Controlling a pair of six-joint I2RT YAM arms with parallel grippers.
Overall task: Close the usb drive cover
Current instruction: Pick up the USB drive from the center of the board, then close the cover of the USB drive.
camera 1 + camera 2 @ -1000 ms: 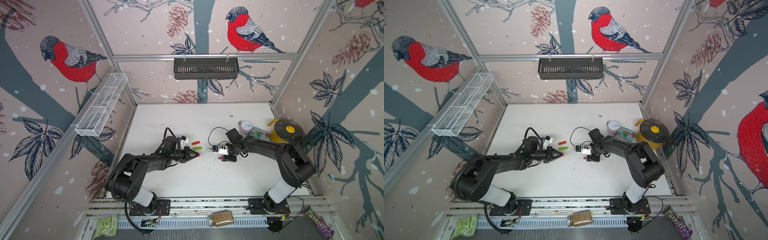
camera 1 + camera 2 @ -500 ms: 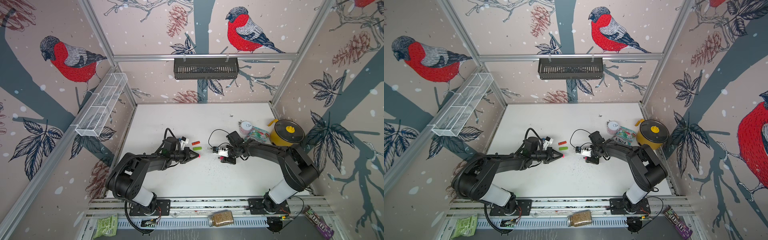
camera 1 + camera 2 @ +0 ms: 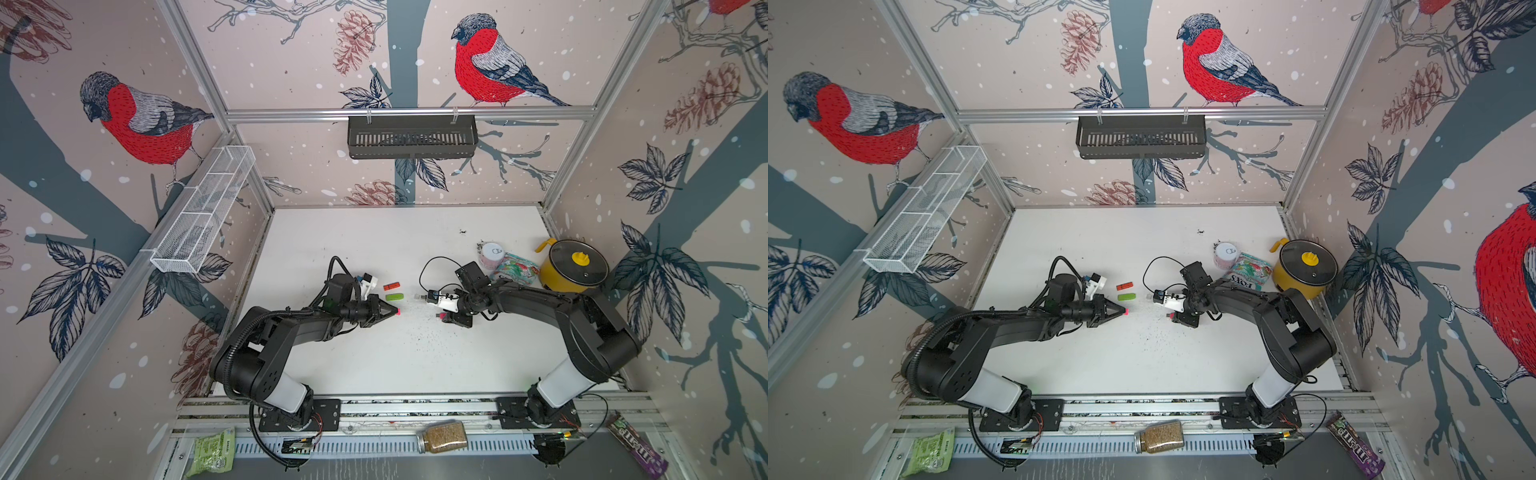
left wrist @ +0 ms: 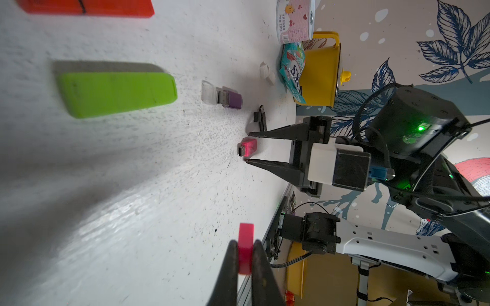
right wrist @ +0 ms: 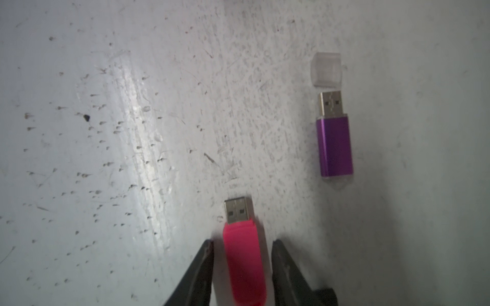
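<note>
My left gripper is shut on a small pink cover, held just above the white table; in both top views the cover shows at the fingertips. The pink usb drive lies flat on the table with its metal plug bare and pointing toward the left gripper. My right gripper is open and straddles the drive's body, with a gap on each side. From the left wrist view, the drive lies between the right fingers.
A purple drive with its clear cap off lies beside the right gripper. A green drive and a red drive lie behind the left gripper. A can, candy bag and yellow pot stand at right.
The right gripper's jaws have narrowed around the pink drive. The left arm has stayed still with the cover in its grip.
</note>
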